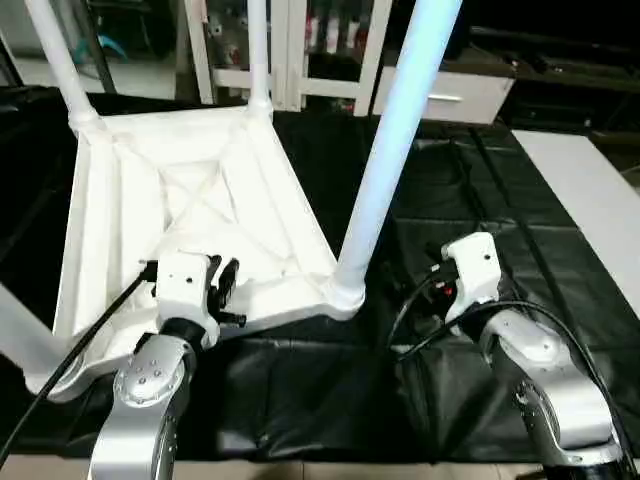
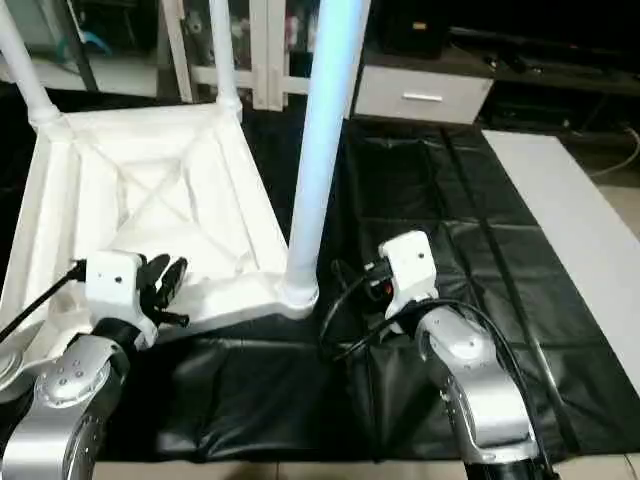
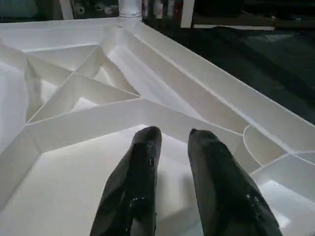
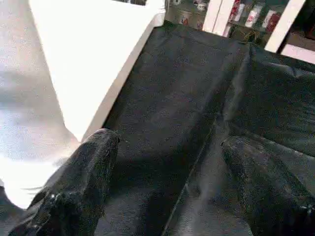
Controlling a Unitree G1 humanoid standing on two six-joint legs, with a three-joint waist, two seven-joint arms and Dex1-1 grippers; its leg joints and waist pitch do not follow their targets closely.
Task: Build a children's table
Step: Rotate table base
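I see the white square plastic tabletop (image 1: 200,200) lying ribbed side up, smooth with a dull sheen. Its long white tube legs (image 1: 385,170) look smooth and slightly glossy. Under it lies a black sheet (image 1: 470,200), creased and faintly shiny like plastic film. My silver forearms (image 1: 545,390) look like brushed metal; the black fingers (image 3: 142,187) are matt, rubbery-looking.

No legible text, label, brand, number or sign was found on any surface. The small items on the background shelves (image 1: 330,30) (coloured, possibly bearing labels) were too small and blurred to be read. The white tabletop (image 1: 200,200) carried no markings that could be made out.
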